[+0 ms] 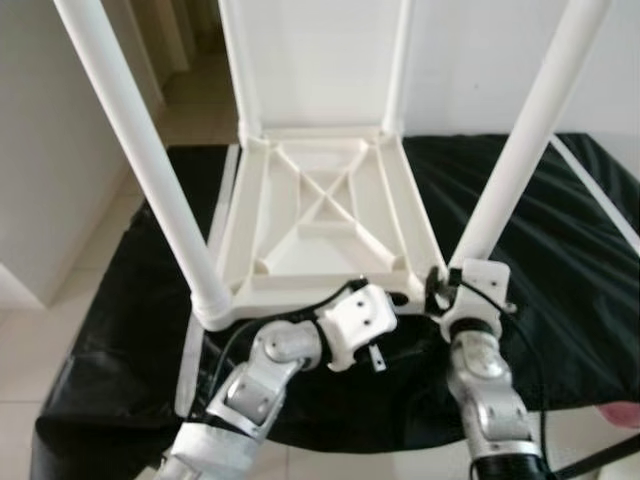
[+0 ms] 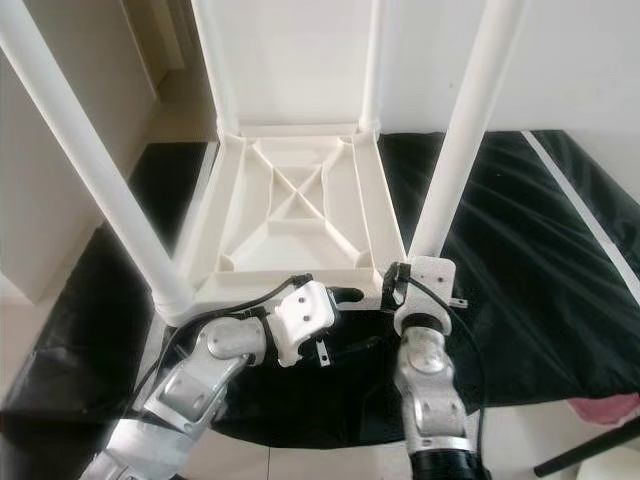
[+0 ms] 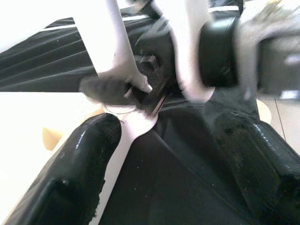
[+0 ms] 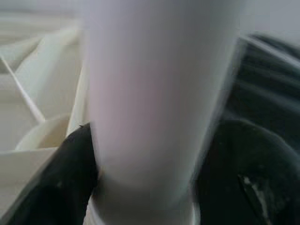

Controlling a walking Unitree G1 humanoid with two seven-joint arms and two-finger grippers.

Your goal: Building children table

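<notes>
Right tool [image 4: 145, 187] around table leg [image 4: 154, 93].

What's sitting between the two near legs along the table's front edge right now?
The left gripper is at the upturned table top's front rim, between the near-left leg and near-right leg, which the right gripper clasps at its base; the left eye view shows it.
</notes>
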